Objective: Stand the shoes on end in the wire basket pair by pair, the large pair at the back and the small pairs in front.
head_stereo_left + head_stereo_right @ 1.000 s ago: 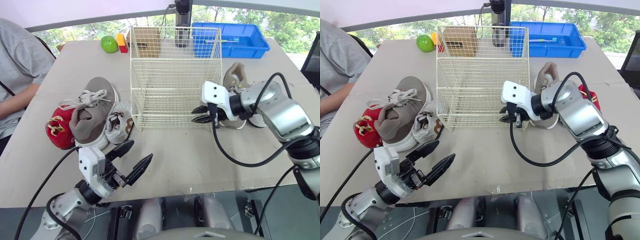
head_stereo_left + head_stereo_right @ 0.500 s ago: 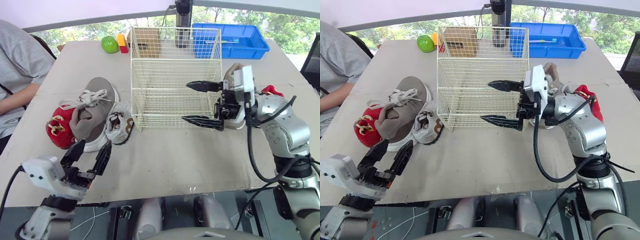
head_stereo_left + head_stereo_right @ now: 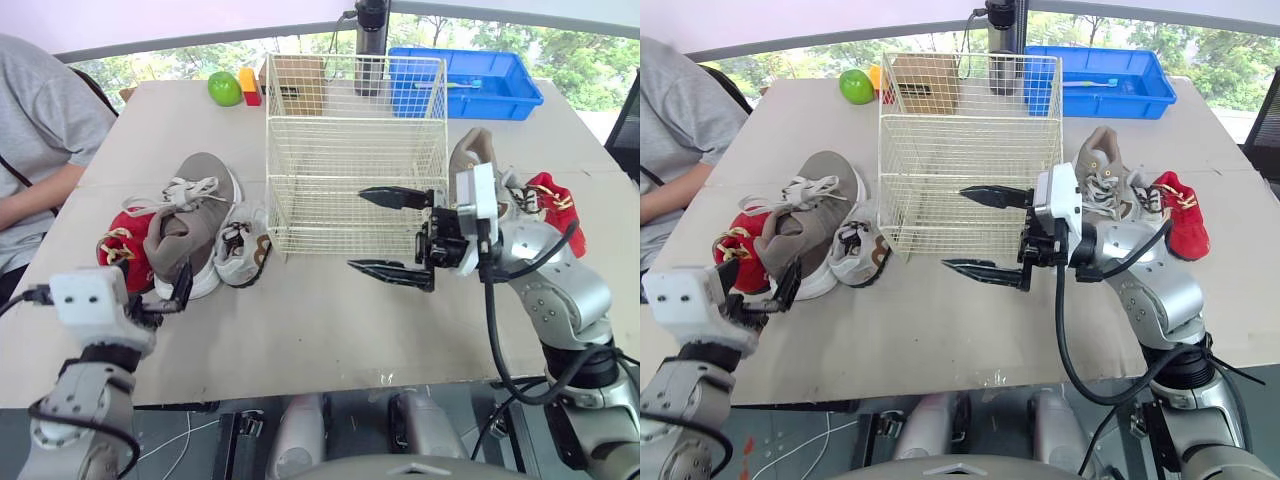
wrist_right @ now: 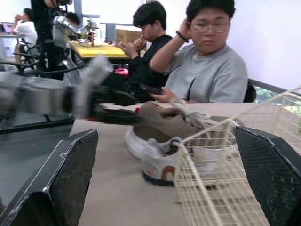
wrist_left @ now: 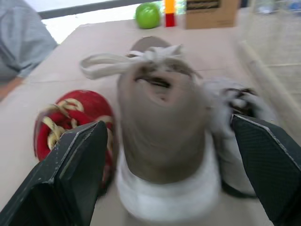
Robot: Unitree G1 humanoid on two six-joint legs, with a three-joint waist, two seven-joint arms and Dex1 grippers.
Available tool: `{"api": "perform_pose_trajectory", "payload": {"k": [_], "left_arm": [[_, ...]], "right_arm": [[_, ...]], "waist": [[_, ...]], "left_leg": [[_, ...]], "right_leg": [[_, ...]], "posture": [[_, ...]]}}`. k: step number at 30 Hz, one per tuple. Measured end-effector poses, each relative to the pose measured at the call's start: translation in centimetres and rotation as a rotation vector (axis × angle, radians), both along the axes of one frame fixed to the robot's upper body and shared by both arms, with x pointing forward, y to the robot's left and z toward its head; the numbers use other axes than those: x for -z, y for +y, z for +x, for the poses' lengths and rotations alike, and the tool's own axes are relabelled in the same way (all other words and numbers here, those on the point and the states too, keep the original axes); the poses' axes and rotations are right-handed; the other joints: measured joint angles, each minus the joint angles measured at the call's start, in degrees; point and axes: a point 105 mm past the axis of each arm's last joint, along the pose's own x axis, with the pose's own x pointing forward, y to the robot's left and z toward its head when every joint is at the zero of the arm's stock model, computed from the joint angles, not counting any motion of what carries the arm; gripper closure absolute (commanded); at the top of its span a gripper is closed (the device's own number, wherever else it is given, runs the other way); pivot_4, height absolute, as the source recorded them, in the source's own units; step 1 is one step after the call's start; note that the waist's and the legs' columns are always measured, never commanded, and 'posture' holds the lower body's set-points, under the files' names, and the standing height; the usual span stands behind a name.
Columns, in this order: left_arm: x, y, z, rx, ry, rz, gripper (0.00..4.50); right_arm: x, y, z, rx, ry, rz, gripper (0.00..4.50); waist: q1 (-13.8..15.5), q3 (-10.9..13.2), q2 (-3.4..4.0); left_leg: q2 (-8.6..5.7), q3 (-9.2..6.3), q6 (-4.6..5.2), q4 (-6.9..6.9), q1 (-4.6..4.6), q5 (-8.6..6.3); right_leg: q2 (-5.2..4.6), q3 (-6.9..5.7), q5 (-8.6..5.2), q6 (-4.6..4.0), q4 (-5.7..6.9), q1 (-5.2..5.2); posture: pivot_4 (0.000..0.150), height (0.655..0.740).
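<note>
Cream wire basket: standing mid-bench, shoes all lying outside it.
Left of it: large taupe fabric sneaker, small red shoe and small white shoe, lying bunched together.
Right of it: second taupe sneaker and second red shoe.
Blue plastic tray: sitting at the far right corner.
Right hand: hovering spread open before the basket.
Left hand: gaping open, facing the left sneaker.

The cream wire basket stood upright mid-tabletop. Left of it lay a large grey shoe between a small red shoe and a small white shoe. On the right lay a second grey shoe and a second red shoe.
</note>
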Motion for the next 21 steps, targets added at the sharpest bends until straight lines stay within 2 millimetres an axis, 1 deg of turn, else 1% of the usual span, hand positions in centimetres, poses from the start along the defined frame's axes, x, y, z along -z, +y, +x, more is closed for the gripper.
{"api": "perform_pose_trajectory", "payload": {"k": [1, 2, 3, 5, 6, 8, 10, 12, 13, 14, 15, 16, 18, 21], "left_arm": [[0.1, 0.2, 0.3, -0.009, 0.007, 0.0, 0.0], [0.5, 0.7, 1.1, -0.024, 0.033, 0.0, 0.0], [0.8, 0.7, 1.8, -0.017, 0.047, -0.007, 0.0], [1.3, 0.6, 2.7, 0.005, 0.072, -0.023, 0.49], [1.4, 0.6, 2.9, 0.013, 0.079, -0.019, 0.66], [1.6, 0.6, 3.2, 0.029, 0.09, -0.013, 1.56], [1.7, 0.5, 3.3, 0.032, 0.089, -0.013, 2.14], [1.8, 0.5, 3.3, 0.031, 0.081, -0.021, 2.6], [1.8, 0.5, 3.3, 0.029, 0.078, -0.02, 2.95], [1.8, 0.5, 3.3, 0.028, 0.076, -0.022, 3.09], [2.0, 0.5, 3.2, 0.022, 0.074, -0.023, 3.39], [2.1, 0.5, 3.1, 0.018, 0.073, -0.027, 3.58], [2.0, 0.4, 3.0, 0.003, 0.045, -0.045, 3.73], [1.5, 0.6, 3.0, -0.055, -0.047, -0.145, 3.73]], "right_arm": [[0.0, 0.0, 0.0, 0.002, -0.001, 0.001, 0.05], [0.0, 0.0, 0.0, 0.008, 0.0, 0.002, 0.05], [0.0, 0.1, -0.1, 0.011, 0.002, 0.002, 0.05], [0.0, 0.3, -0.2, 0.008, -0.001, 0.0, 0.0], [0.0, 0.3, -0.3, 0.008, -0.002, -0.001, 0.0], [0.0, 0.1, -0.2, 0.017, -0.003, -0.009, 0.0], [0.1, 0.1, -0.2, 0.018, -0.003, -0.012, 0.0], [0.3, -0.2, -0.1, 0.028, 0.003, -0.027, 0.0], [0.5, -0.2, -0.1, 0.029, 0.007, -0.027, 0.0], [0.5, -0.2, -0.1, 0.029, 0.01, -0.028, 0.0], [0.6, -0.2, -0.1, 0.029, 0.012, -0.03, 0.0], [0.6, -0.2, -0.1, 0.03, 0.012, -0.032, 0.0], [0.7, -0.2, -0.1, 0.029, 0.013, -0.035, 0.0], [0.9, 0.1, 0.0, 0.032, 0.009, -0.039, 0.0]], "waist": [[-0.1, 0.0, 0.0], [0.0, 0.0, 0.0], [0.0, 0.0, -0.01], [0.0, 0.0, -0.02], [0.0, 0.0, -0.02], [0.1, 0.0, 0.02], [0.1, 0.0, 0.02], [0.2, 0.0, 0.02], [0.2, 0.0, 0.03], [0.2, -0.1, 0.05], [0.2, -0.1, 0.05], [0.2, -0.1, 0.05], [0.2, -0.1, 0.05], [0.2, 0.0, -0.03]], "left_leg": [[0.0, -0.01, 0.0, 0.0, 0.0, 0.0], [-0.03, 0.01, 0.0, 0.0, 0.02, 0.0], [-0.04, 0.03, 0.0, 0.01, 0.01, 0.0], [-0.02, 0.03, 0.0, 0.01, 0.03, 0.0], [-0.02, 0.03, 0.0, 0.01, 0.05, 0.0], [0.0, 0.02, -0.01, 0.01, 0.1, 0.01], [0.0, 0.01, -0.01, 0.01, 0.11, 0.01], [0.03, 0.0, -0.02, 0.02, 0.15, 0.02], [0.04, -0.01, -0.02, 0.03, 0.15, 0.02], [0.04, -0.02, -0.02, 0.03, 0.16, 0.02], [0.04, -0.03, -0.02, 0.03, 0.17, 0.02], [0.04, -0.04, -0.02, 0.03, 0.17, 0.02], [0.04, -0.05, -0.02, 0.03, 0.18, 0.02], [0.04, -0.06, -0.02, 0.09, 0.06, 0.02]], "right_leg": [[0.0, 0.02, 0.0, 0.01, 0.02, -0.01], [0.01, 0.01, 0.01, 0.02, 0.05, -0.01], [0.02, -0.03, 0.01, 0.03, 0.07, 0.0], [0.01, -0.02, 0.01, 0.02, 0.11, -0.01], [0.01, -0.01, 0.01, 0.02, 0.12, -0.01], [-0.02, -0.01, 0.0, 0.0, 0.23, -0.01], [-0.03, -0.02, -0.01, 0.0, 0.26, -0.01], [-0.08, 0.0, -0.01, -0.01, 0.33, 0.0], [-0.09, 0.0, -0.01, -0.01, 0.35, 0.0], [-0.1, 0.02, -0.01, -0.02, 0.35, 0.0], [-0.11, 0.05, -0.01, -0.02, 0.36, 0.0], [-0.11, 0.06, -0.01, -0.02, 0.36, 0.0], [-0.11, 0.1, -0.01, -0.01, 0.35, -0.01], [-0.1, 0.04, 0.0, -0.01, 0.34, -0.03]], "posture": [[0.15, 0.74], [0.15, 0.74], [0.15, 0.74], [0.15, 0.74], [0.15, 0.74], [0.15, 0.74], [0.15, 0.74], [0.15, 0.74], [0.15, 0.74], [0.15, 0.74], [0.15, 0.74], [0.15, 0.74], [0.15, 0.74], [0.15, 0.74]]}}
